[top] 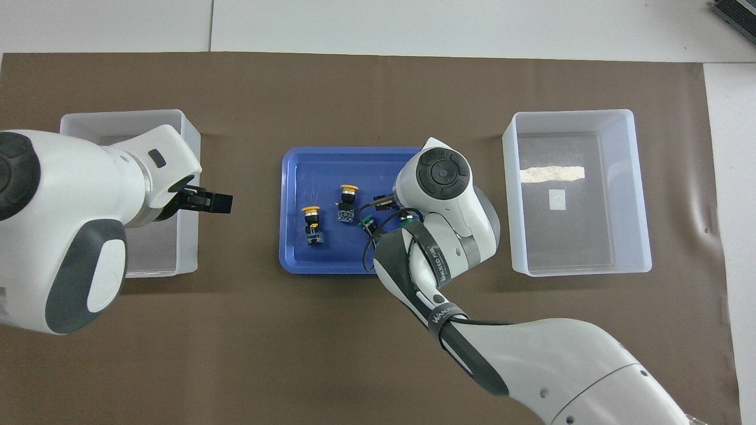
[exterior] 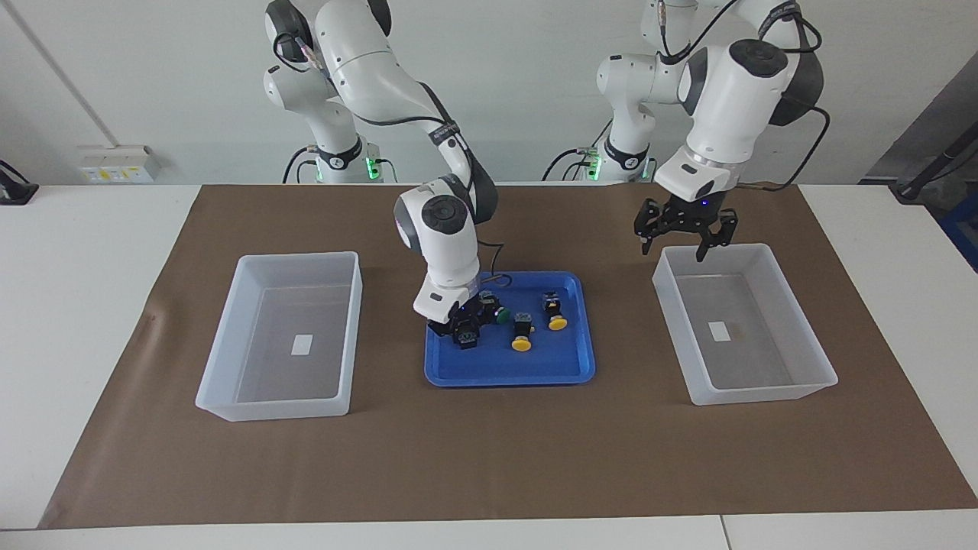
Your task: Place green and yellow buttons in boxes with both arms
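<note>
Down in the blue tray, the right gripper has its fingers clamped on a green button, the one lying at the tray edge toward the right arm's end of the table. Judged from that grip, this is the pick of the first green piece; no lift shows yet. A second green button lies just beside it, nearer the robots, its cap touching or nearly touching the gripper. Two yellow buttons rest mid-tray, caps pointing away from the robots, one toward the tray's edge on the left arm's side.

Right arm pose: wrist near vertical over the tray, forearm folded steeply down, elbow high; in the overhead view it hides the held button.

The left gripper hangs in the air with fingers apart and nothing between them, by the edge of one clear box nearest the tray. Its arm leans toward the tray, probably heading for a yellow button.

Both boxes sit at either end of the brown mat; the other box holds no buttons, like the first.
</note>
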Available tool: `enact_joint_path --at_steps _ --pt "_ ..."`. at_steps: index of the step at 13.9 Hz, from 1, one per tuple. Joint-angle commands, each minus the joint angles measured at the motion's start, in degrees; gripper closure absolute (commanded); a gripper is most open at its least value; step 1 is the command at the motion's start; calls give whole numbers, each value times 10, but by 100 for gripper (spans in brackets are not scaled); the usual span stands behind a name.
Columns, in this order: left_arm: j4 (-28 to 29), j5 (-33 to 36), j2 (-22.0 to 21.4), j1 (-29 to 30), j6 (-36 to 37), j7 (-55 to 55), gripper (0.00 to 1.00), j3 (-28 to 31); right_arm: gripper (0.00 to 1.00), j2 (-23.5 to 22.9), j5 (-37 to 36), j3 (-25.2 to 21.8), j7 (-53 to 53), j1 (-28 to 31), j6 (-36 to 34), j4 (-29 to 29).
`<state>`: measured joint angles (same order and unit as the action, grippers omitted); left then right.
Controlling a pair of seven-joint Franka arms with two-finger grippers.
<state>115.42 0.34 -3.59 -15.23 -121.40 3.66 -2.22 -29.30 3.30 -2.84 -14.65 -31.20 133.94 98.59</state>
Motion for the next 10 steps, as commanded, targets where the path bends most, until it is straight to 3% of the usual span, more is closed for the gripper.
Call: enact_joint_path --at_steps 1,6,10 --pt "45 -4 19 -41 -78 56 0 7 100 18 4 -1 -21 4 -22 -4" --pt "111 -4 40 -81 -215 123 0 7 100 124 3 -7 -18 68 -154 -26" --pt "114 -4 79 -96 -262 151 0 7 100 139 -7 -8 52 151 -152 -23"
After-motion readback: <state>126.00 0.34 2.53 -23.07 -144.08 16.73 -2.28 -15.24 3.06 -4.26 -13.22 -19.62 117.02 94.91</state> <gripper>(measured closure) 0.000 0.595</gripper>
